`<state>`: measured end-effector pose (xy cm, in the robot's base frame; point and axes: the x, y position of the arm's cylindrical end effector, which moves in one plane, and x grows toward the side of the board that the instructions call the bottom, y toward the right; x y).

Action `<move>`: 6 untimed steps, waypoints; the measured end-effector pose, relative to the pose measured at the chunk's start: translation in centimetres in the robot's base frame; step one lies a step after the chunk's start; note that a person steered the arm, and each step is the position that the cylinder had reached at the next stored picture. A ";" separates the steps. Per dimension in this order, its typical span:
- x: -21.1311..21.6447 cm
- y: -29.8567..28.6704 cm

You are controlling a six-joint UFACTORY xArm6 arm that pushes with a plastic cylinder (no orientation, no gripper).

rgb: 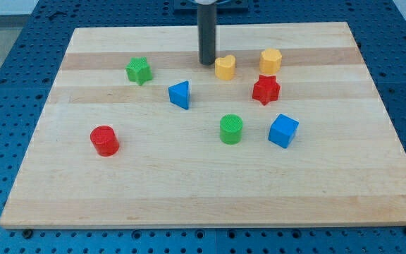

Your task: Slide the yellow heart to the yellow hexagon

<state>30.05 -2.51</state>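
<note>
- Your yellow heart [225,68] sits in the upper middle of the wooden board [189,190] — a small, chunky yellow block, lobes pointing toward the view's top, standing flat on the wood.
- Look at my tip [207,63]: it's down on the board just beside the heart, on the view's left of it — very close, though you can't tell whether they actually touch.
- No jaws on this rig, so nothing spreads or pinches; there's only the straight dark rod, upright, coming down from the view's top.
- The yellow hexagon [271,61] lies to the view's right of the heart, near but apart, with bare wood between them.
- So tip, heart and hexagon line up roughly left to right across the view.
- Just below the hexagon you have the red star [266,89], close under it.
- Elsewhere: green star [139,70] at upper left, blue triangle [180,94] below the tip, green cylinder [231,129] and blue cube [283,130] lower down, red cylinder [105,140] at lower left.
</note>
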 end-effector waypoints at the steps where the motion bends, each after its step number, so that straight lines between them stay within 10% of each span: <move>1: 0.9 -1.7; 6: 3.0 4.9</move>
